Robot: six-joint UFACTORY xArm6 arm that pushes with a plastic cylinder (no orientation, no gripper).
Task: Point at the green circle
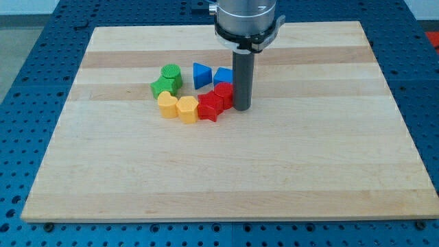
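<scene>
The green circle (171, 73) is a short green cylinder at the upper left of a curved cluster of blocks on the wooden board (226, 165). A second green block (162, 86), irregular in shape, touches it just below and to the left. My tip (241, 108) rests on the board at the right end of the cluster, touching or nearly touching a red block (223, 92). The tip is well to the right of the green circle, with the blue blocks between them.
A blue triangle (200, 75) and a blue block (223, 75) lie right of the green circle. A yellow heart (167, 104), a yellow block (186, 108) and a red star (210, 108) form the cluster's lower arc. The rod's mount (247, 20) hangs above the board's top edge.
</scene>
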